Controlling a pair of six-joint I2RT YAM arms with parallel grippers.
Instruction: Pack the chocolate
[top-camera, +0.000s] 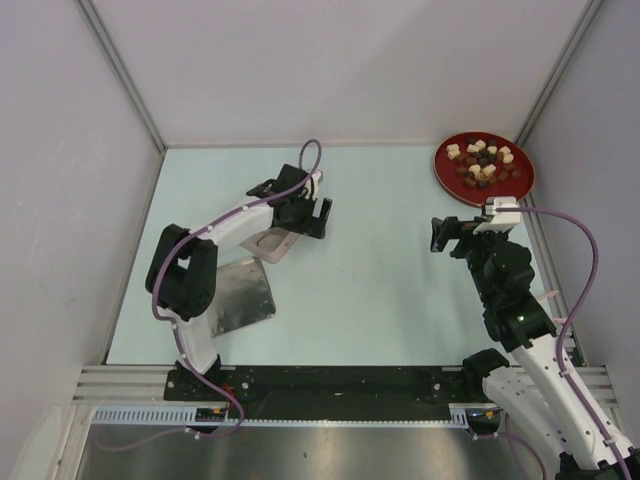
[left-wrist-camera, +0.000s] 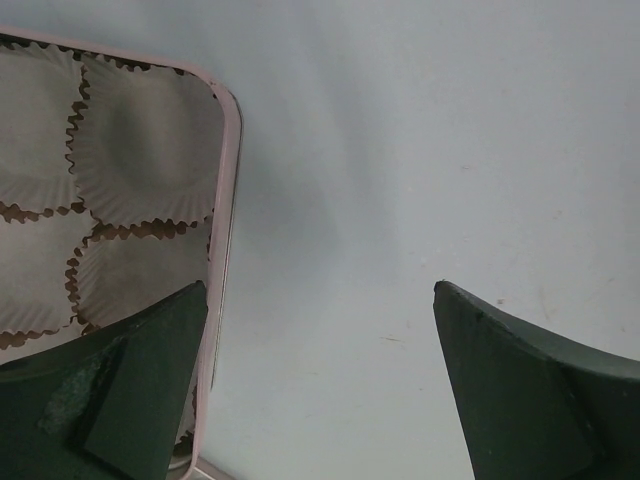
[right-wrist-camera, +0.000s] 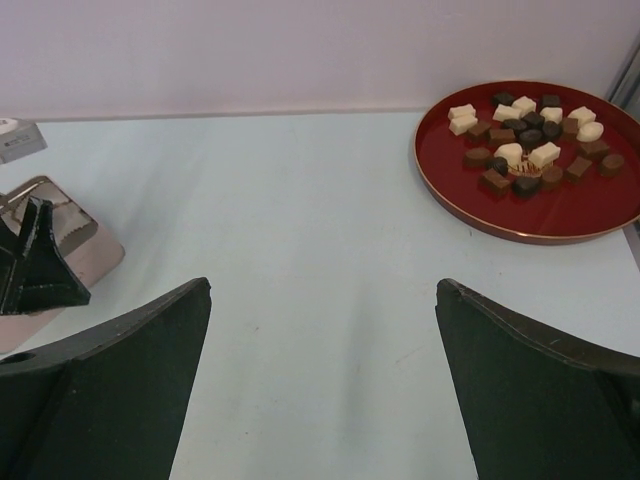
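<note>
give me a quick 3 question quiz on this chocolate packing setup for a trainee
1. True or false: some chocolate already lies in the paper cups seen by the left wrist camera.
2. In the top view, the red plate sits: A far right, B near left, C centre.
3. Fill in: the left tool and the right tool are both ___.
Key: 1 false; 2 A; 3 open.

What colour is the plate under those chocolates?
The plate is deep red with a thin gold rim; the right wrist view shows it best.
</note>
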